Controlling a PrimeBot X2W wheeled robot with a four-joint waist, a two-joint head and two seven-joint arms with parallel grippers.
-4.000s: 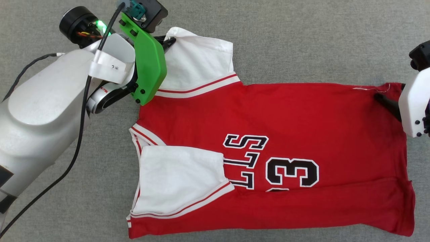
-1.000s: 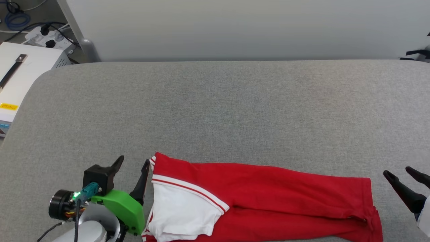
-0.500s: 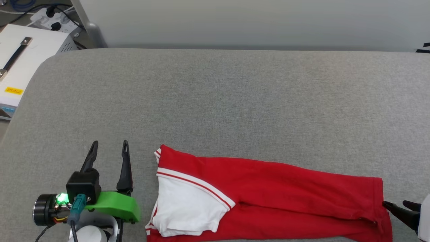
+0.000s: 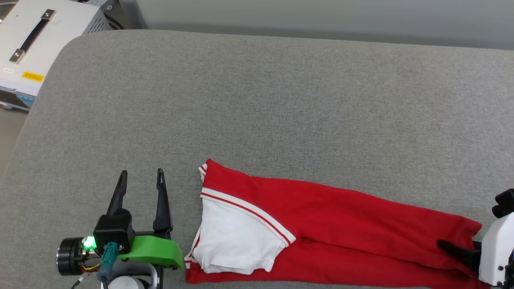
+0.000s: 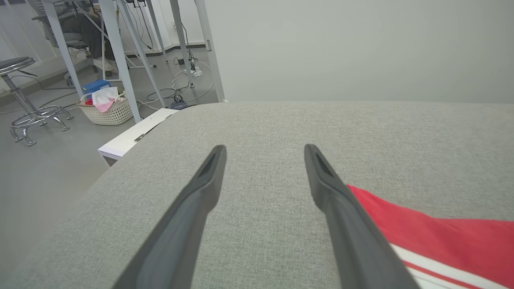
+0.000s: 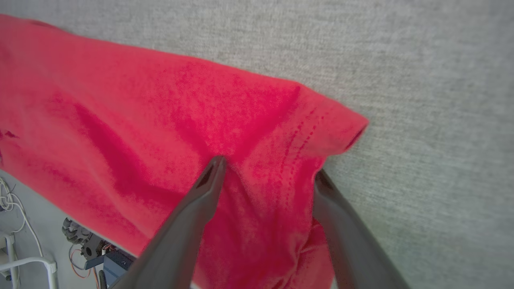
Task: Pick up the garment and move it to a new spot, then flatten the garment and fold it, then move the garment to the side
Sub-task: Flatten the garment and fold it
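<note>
The garment [image 4: 341, 224] lies folded into a long red strip along the near edge of the grey padded surface [image 4: 257, 100], with a white sleeve [image 4: 237, 237] on top at its left end. No letters or number are visible. My left gripper [image 4: 140, 176] is open just left of the collar end, touching nothing. In the left wrist view the left gripper [image 5: 265, 150] hovers over bare grey fabric, the garment [image 5: 433, 237] at the lower right. My right gripper [image 6: 269, 168] is open at the hem end of the garment [image 6: 120, 100], one finger lying on the cloth and the other at its edge.
A white equipment box [image 4: 44, 36] with a handle stands off the surface's far left corner. A pale wall runs along the back. On the floor to the left are a basket [image 5: 106, 110], a stool [image 5: 24, 100] and cables.
Four seconds ago the garment lay spread with its print showing; now it is a narrow strip. The camera has shifted. My right gripper has moved onto the hem end; the left has opened.
</note>
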